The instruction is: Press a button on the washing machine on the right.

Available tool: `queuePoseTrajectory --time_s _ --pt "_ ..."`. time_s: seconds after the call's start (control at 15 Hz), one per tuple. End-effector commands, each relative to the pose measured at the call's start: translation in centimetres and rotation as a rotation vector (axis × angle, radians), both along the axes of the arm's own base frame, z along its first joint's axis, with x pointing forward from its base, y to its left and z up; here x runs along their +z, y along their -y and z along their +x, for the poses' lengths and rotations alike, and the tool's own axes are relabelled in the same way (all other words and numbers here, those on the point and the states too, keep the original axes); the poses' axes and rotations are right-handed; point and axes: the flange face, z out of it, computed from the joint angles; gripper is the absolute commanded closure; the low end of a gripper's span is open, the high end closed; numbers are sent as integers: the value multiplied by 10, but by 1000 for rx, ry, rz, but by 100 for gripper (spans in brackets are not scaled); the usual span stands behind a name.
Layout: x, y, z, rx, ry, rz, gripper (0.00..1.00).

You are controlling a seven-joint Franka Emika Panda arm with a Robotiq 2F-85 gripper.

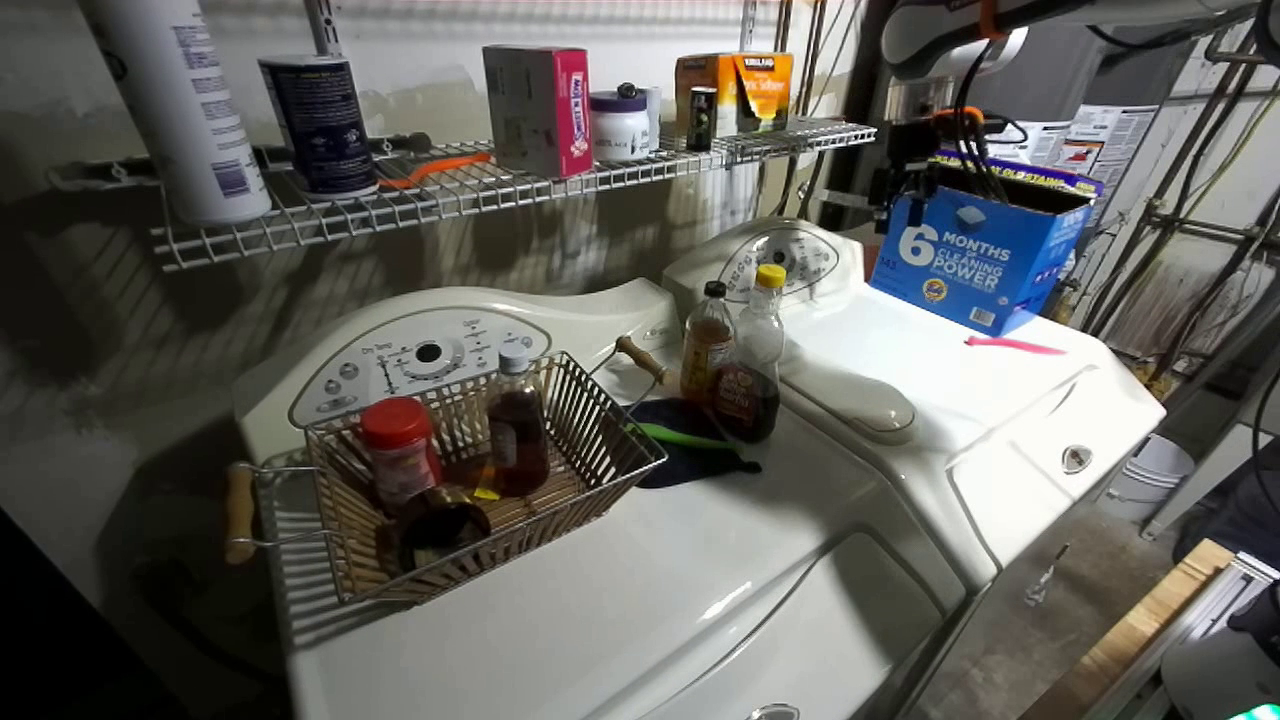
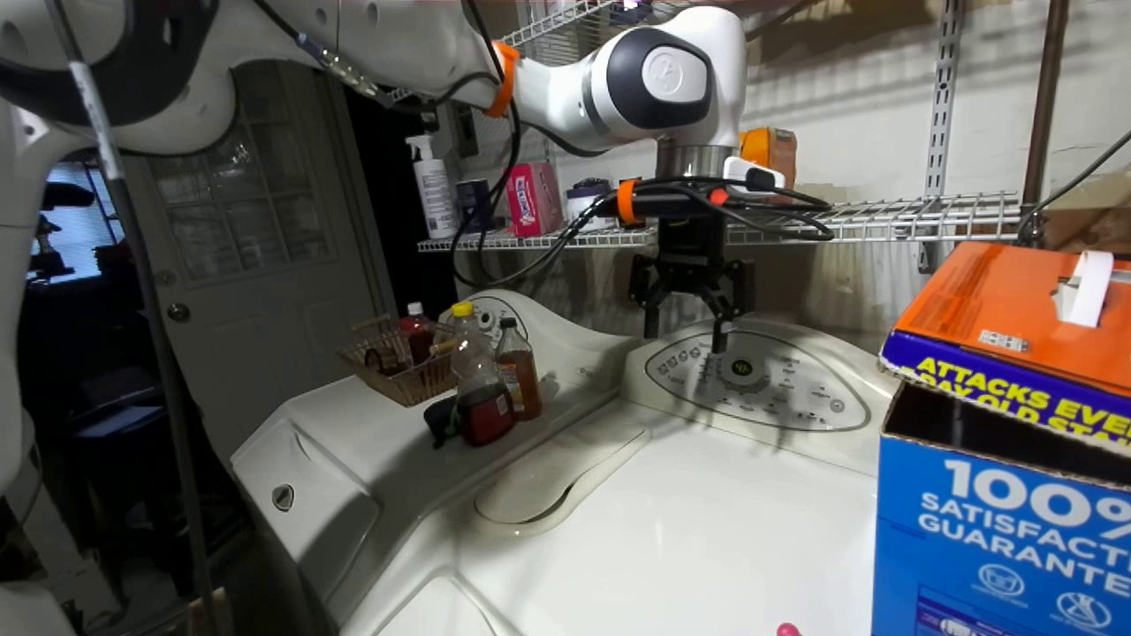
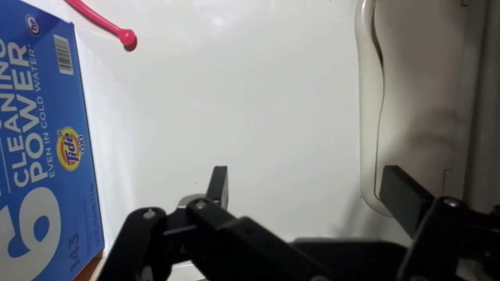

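Washing machine (image 1: pixel 905 355) is standing right of a dryer (image 1: pixel 620 590) in an exterior view, its console (image 1: pixel 780 250) rising along the back edge below a wire shelf (image 1: pixel 430 205). A blue box (image 1: pixel 985 245) is sitting near its outer side edge, a pink stick (image 1: pixel 1018 346) lying just in front. A wire basket (image 1: pixel 585 400) is resting near the dryer's outer back corner, two bottles (image 1: pixel 755 385) standing near the opposite side edge. A bucket (image 1: pixel 1155 475) is standing on the floor (image 1: pixel 1095 560) beyond the front corner.

In an exterior view, a gripper (image 2: pixel 685 337) is hanging near the back edge, fingers (image 2: pixel 719 339) spread; whether one is touching the console cannot be told. A paned door (image 2: pixel 274 300) is standing beyond.

In the wrist view, the fingers are hanging well apart above the white lid (image 3: pixel 254 117).
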Motion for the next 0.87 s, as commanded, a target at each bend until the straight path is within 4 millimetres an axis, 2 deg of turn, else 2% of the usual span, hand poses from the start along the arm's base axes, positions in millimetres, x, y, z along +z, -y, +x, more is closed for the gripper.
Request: queuePoseTrajectory --time_s 0.0,0.8 --pt "5 -1 -3 -5 0 12 0" --pt "4 -1 -8 -11 -9 26 0"
